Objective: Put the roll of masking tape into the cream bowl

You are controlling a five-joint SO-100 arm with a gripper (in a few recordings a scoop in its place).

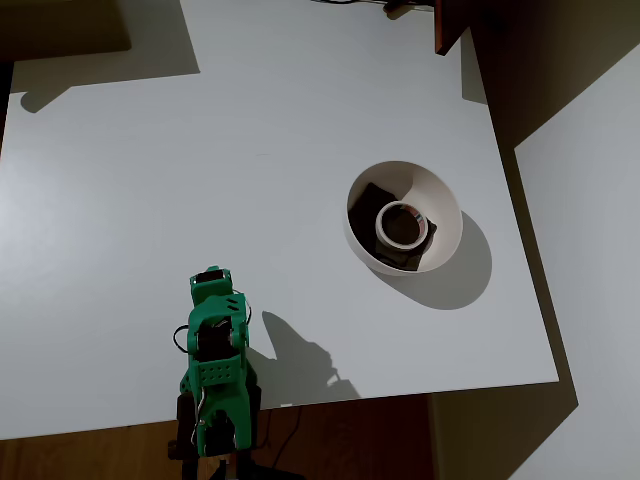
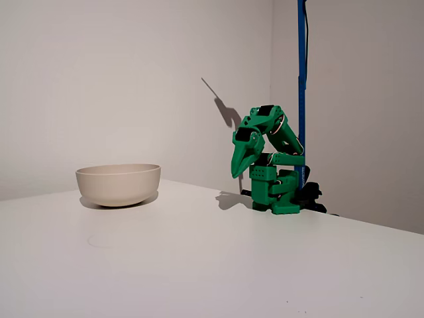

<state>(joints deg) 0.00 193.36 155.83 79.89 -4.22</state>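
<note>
The roll of masking tape (image 1: 401,224) lies flat inside the cream bowl (image 1: 446,208), resting on a dark brown cloth (image 1: 368,199) at the bowl's bottom. In the fixed view the cream bowl (image 2: 118,183) stands at the left of the white table and its inside is hidden. My green gripper (image 1: 210,283) is folded back over the arm's base, far to the lower left of the bowl in the overhead view. In the fixed view the gripper (image 2: 236,173) points down with its fingers together and nothing between them.
The white table (image 1: 200,180) spreads wide around the bowl. Its right edge runs close past the bowl in the overhead view. A blue pole (image 2: 301,73) stands behind the arm's base (image 2: 275,192). A dark brown object (image 1: 448,25) sits at the table's top edge.
</note>
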